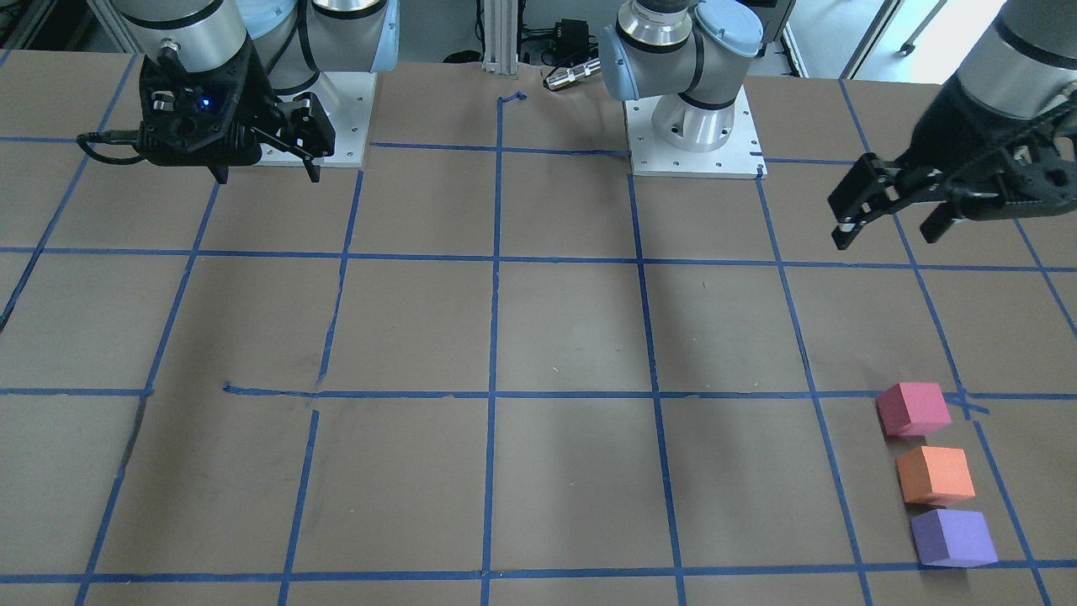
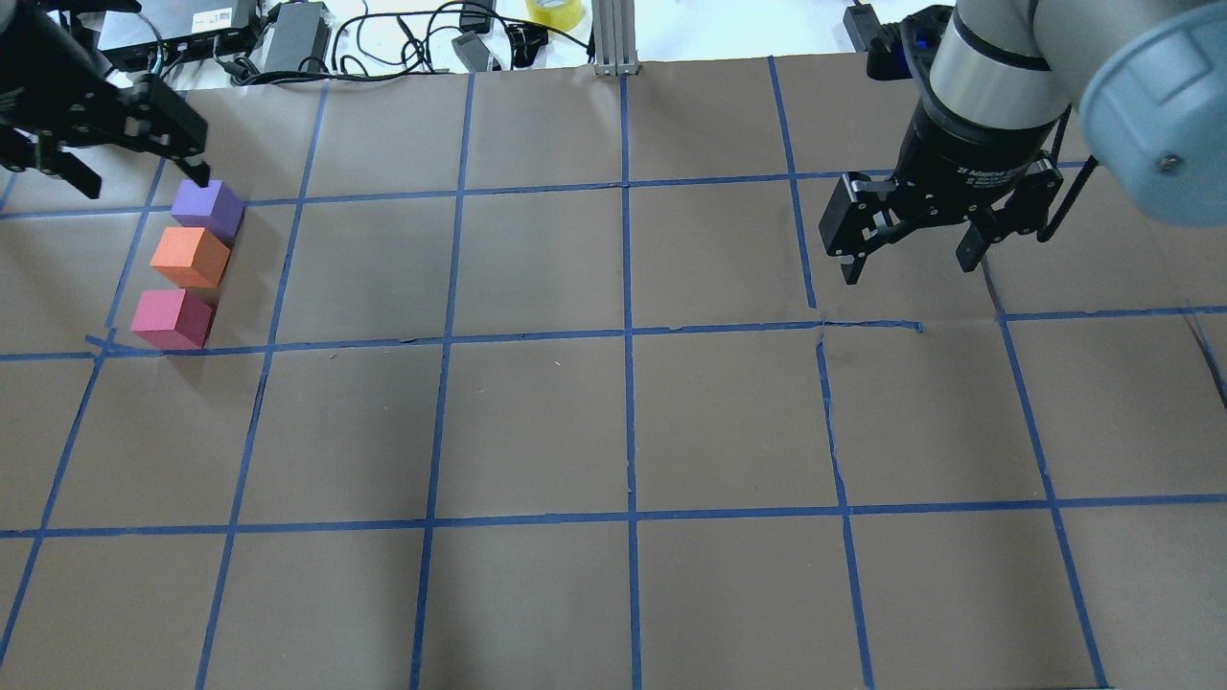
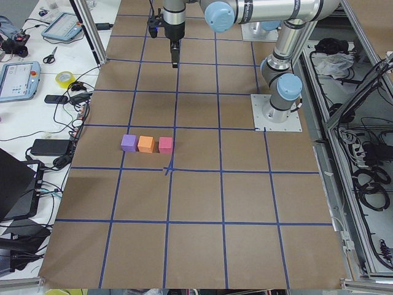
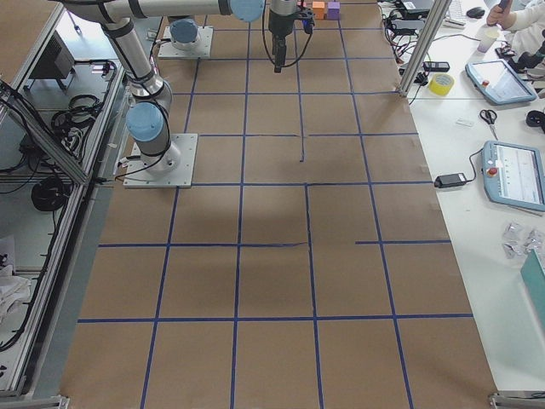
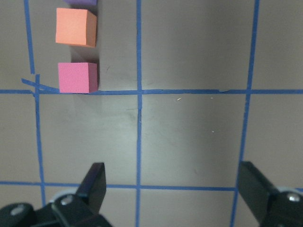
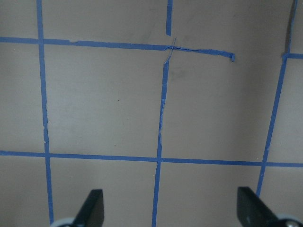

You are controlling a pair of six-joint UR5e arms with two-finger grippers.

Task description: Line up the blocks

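Observation:
Three cubes lie in a straight, close row on the brown table: purple [image 2: 207, 208], orange [image 2: 190, 257], pinkish-red [image 2: 173, 319]. They also show in the front view as pinkish-red [image 1: 913, 409], orange [image 1: 936, 475] and purple [image 1: 952, 538]. My left gripper [image 2: 134, 177] is open and empty, raised beyond the pinkish-red end of the row. Its wrist view shows the orange [image 5: 75, 27] and pinkish-red [image 5: 78, 77] cubes ahead of the open fingers [image 5: 92, 187]. My right gripper [image 2: 906, 268] is open and empty, held above bare table far from the cubes.
Blue tape lines [image 2: 628, 335] divide the table into squares. Cables, power bricks and a tape roll [image 2: 554, 11] lie beyond the far edge. The arm bases [image 1: 694, 126] stand at the robot's side of the table.

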